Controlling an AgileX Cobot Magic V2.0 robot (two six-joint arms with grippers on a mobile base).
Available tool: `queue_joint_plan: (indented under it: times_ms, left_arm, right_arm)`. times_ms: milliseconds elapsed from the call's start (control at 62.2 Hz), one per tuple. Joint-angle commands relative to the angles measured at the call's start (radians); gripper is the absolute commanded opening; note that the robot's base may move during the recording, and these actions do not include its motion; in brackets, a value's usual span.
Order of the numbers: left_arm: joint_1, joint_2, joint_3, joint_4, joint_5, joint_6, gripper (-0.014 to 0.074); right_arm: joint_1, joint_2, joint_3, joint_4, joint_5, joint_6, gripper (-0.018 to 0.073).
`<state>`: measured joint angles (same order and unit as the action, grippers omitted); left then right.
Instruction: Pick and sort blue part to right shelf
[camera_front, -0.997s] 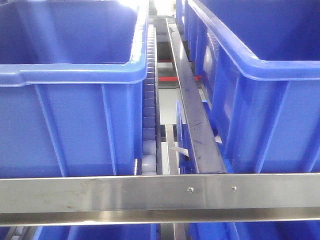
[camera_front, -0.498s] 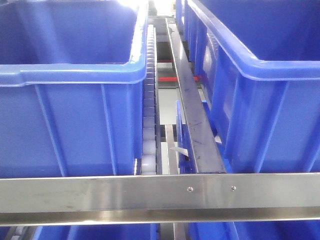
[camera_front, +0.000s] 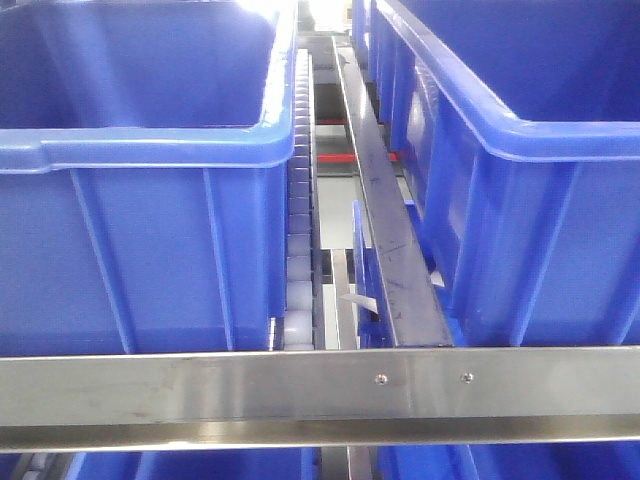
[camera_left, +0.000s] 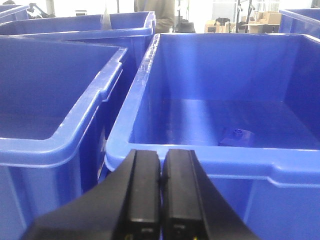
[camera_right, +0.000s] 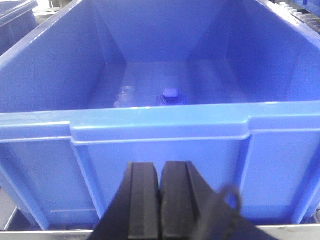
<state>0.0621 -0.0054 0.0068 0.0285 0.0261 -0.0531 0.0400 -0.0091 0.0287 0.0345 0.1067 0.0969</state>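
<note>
One blue part (camera_right: 170, 96) in bin (camera_right: 150, 127), beyond right hand (camera_right: 160, 200)

Right gripper (camera_right: 160, 200): fingers pressed together, outside bin's near wall.
Bin (camera_right: 160, 130): blue, open-topped.
Blue part (camera_right: 170, 96): on bin floor, mid-width.

A warehouse or factory sorting area: big blue plastic bins (camera_front: 140, 180) sit on a steel rack (camera_front: 320, 395) with roller tracks (camera_front: 298, 200), cardboard boxes (camera_left: 235, 22) stacked behind.
</note>
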Motion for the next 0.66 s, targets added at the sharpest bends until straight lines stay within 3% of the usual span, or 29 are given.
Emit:
queue_joint_plan:
  times_ms: [0,643]
  left_arm:
    - [0.0,-0.02,0.023,-0.008,-0.096,0.002,0.0125]
    - [0.0,-0.02,0.023,-0.008,-0.096,0.002,0.0125]
  right_arm:
    - [-0.002,-0.023,-0.02,0.001,-0.1,-0.005,0.0038]
    - [-0.002,-0.023,-0.02,0.001,-0.099,-0.005,0.0038]
